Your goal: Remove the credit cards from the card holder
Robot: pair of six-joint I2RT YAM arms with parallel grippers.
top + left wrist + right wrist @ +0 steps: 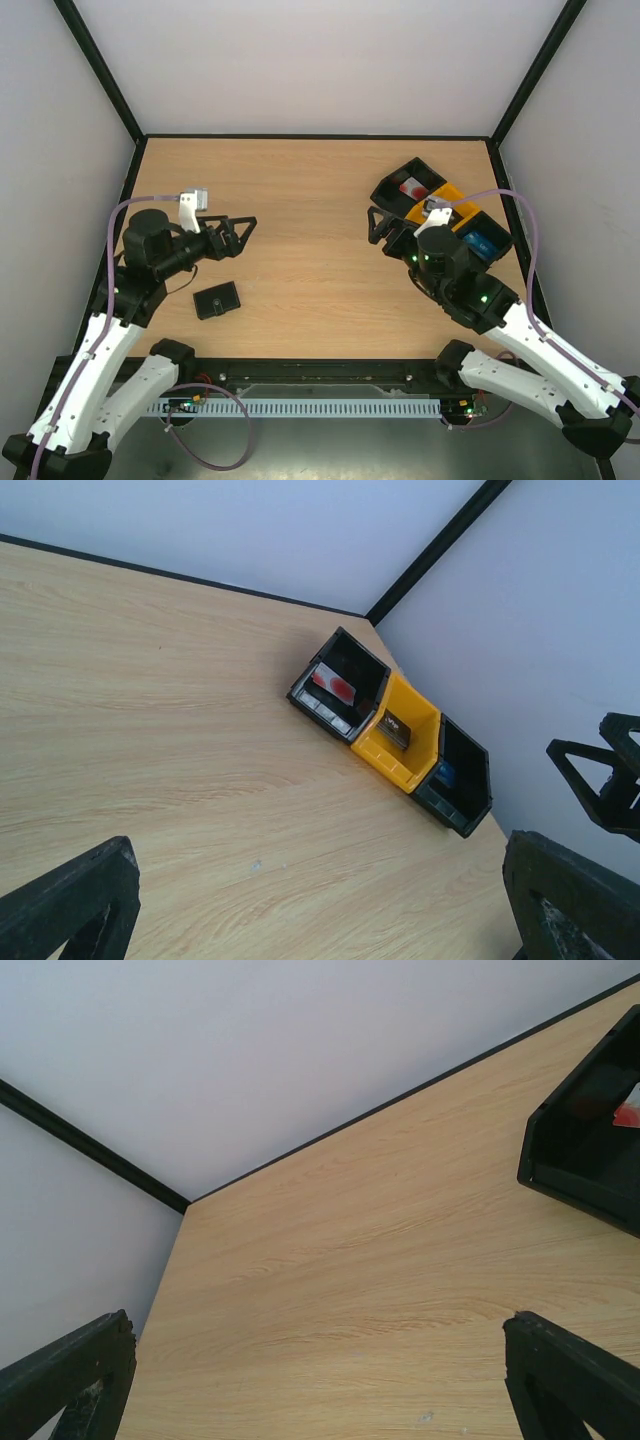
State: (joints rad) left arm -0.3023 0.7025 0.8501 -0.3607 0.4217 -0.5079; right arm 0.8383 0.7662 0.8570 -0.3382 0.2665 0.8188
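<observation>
The black card holder point(217, 299) lies folded shut on the table at the near left; neither wrist view shows it. A whitish card with a red round mark point(411, 188) lies in the far black bin point(392, 190) at the back right; it also shows in the left wrist view point(333, 685). My left gripper point(243, 238) is open and empty, held above the table just beyond the holder. My right gripper point(372, 227) is open and empty, next to the bins. Both wrist views show wide-spread fingers point(70, 900) point(570, 1370) over bare wood.
Three open bins stand in a row at the back right: the far black bin, a yellow bin point(452, 192) with a small dark object, and a black bin point(500, 228) with something blue. Black-framed white walls enclose the table point(300, 200).
</observation>
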